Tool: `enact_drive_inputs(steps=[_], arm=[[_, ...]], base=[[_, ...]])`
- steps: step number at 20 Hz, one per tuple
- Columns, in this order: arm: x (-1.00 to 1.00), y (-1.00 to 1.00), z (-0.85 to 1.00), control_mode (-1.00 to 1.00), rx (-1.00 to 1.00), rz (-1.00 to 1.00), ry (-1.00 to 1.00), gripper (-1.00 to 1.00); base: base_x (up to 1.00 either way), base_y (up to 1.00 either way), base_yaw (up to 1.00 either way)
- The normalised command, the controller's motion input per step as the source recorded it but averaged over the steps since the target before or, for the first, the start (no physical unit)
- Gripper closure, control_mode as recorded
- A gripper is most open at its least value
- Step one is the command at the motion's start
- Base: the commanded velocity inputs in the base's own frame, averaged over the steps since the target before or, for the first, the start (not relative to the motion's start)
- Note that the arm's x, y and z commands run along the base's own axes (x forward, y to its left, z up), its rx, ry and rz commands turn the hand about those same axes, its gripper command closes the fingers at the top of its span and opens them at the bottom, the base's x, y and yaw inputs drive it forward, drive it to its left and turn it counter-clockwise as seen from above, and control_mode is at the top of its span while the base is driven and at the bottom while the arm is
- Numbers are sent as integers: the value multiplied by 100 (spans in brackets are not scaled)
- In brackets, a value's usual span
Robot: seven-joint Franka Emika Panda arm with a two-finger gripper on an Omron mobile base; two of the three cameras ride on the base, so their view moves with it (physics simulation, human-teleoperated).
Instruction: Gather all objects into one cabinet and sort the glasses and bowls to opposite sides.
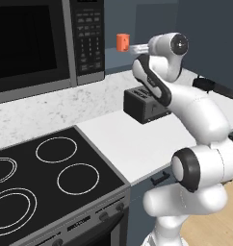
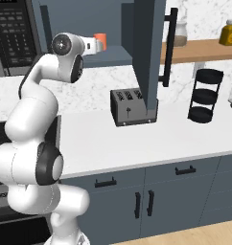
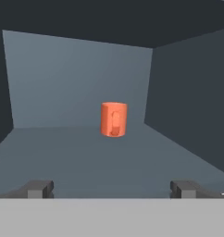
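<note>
From our left, we see the stove top (image 1: 51,168) and the microwave (image 1: 41,41) above it, then the orange cup (image 1: 122,42) standing upright on the shelf of the slate-blue cabinet (image 3: 77,152), back toward its rear wall. Our gripper (image 3: 111,189) points straight into that cabinet with its fingers spread wide and nothing between them, the cup well ahead of the tips. Further right a dark toaster (image 2: 132,106) sits on the white counter (image 2: 137,139) below the open cabinet door (image 2: 149,52), with a black tiered stand (image 2: 204,95) beyond.

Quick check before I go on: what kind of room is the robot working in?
A home kitchen, by the look of it: a stove with ring burners, a microwave above it, and a toaster on the white counter.
</note>
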Motion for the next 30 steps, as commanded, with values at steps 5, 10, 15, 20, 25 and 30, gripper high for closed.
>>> enact_drive_inputs(steps=[5,10,15,20,25,30], arm=[[57,0,1,-100,0,0,6,-100],[47,0,4,-100,0,0,4,-100],[25,0,7,-100,0,0,0,-100],[21,0,1,-100,0,0,0,-100],[39,0,0,-100,0,0,0,-100],[46,0,0,-100,0,0,0,-100]], base=[[0,0,0],[0,0,0],[0,0,0],[0,0,0],[0,0,0],[0,0,0]])
